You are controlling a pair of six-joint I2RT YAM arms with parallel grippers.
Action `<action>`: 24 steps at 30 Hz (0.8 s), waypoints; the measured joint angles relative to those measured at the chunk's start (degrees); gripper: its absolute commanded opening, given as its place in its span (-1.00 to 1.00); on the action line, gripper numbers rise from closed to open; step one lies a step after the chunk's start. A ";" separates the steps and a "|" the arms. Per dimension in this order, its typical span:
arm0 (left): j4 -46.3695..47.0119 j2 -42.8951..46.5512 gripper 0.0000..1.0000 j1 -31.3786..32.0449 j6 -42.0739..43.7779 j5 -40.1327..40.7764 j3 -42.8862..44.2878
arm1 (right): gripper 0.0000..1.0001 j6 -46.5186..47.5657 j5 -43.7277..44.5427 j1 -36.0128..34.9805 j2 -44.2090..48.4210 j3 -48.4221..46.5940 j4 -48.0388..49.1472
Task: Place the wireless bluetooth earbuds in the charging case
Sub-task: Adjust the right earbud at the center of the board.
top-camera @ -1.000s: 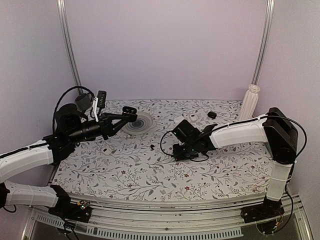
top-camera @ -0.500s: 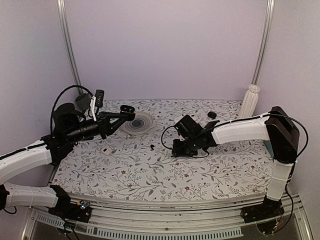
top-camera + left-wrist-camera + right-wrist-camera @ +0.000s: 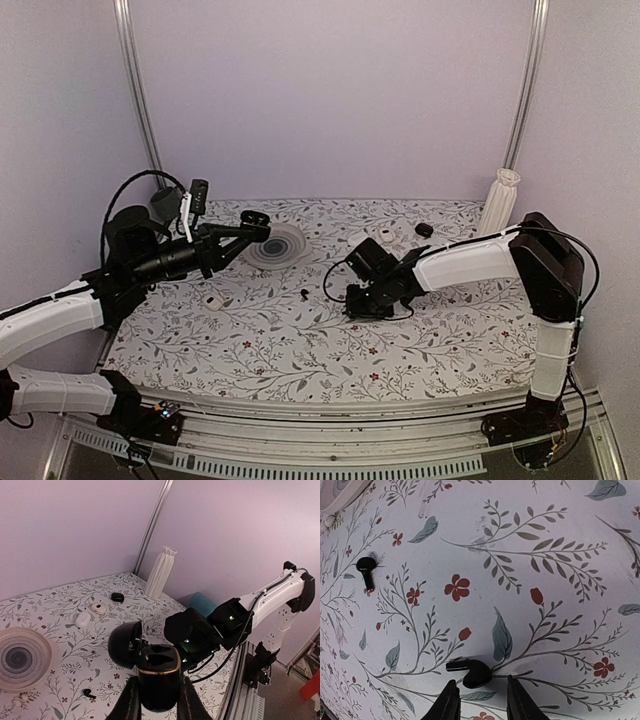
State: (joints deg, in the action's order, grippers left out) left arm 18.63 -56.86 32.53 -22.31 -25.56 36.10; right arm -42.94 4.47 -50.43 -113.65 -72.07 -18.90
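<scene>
Shifting slightly, right tool (image 3: 480,692) is hovering spread astride an earbud (image 3: 470,672), so I'm readying a pinch; left tool (image 3: 157,700) is pinching the open case (image 3: 157,677).

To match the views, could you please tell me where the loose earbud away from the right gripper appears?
Top external: loose earbud mid-table, below the ribbed dish.
Left wrist: earbud bottom left, right of the dish.
Right wrist: earbud upper left, dish rim in corner.
Shared landmark: the dish.
</scene>
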 measured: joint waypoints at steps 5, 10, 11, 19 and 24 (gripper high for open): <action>0.13 0.02 -1.00 -0.07 -0.02 -0.68 -0.04 | -0.37 -0.15 0.55 0.00 -1.14 -0.72 0.39; 0.13 0.28 -1.00 -0.13 -0.02 -0.96 -0.07 | -0.41 -0.15 1.14 0.00 -1.75 -1.42 0.50; 0.13 0.37 -1.00 -0.17 -0.02 -0.98 -0.07 | -0.42 -0.13 1.25 0.00 -2.03 -1.75 0.52; 0.09 0.66 -1.00 -0.44 -0.02 -1.03 -0.07 | -0.52 0.61 2.64 0.00 -2.73 -2.75 -0.24; 0.07 0.66 -1.00 -0.48 -0.02 -1.01 -0.09 | -0.54 1.05 3.34 -0.20 -2.82 -3.10 -1.01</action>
State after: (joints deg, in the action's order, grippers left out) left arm 18.70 -56.21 32.05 -22.33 -26.57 36.01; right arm -41.89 7.81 -50.63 -116.46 -75.18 -19.90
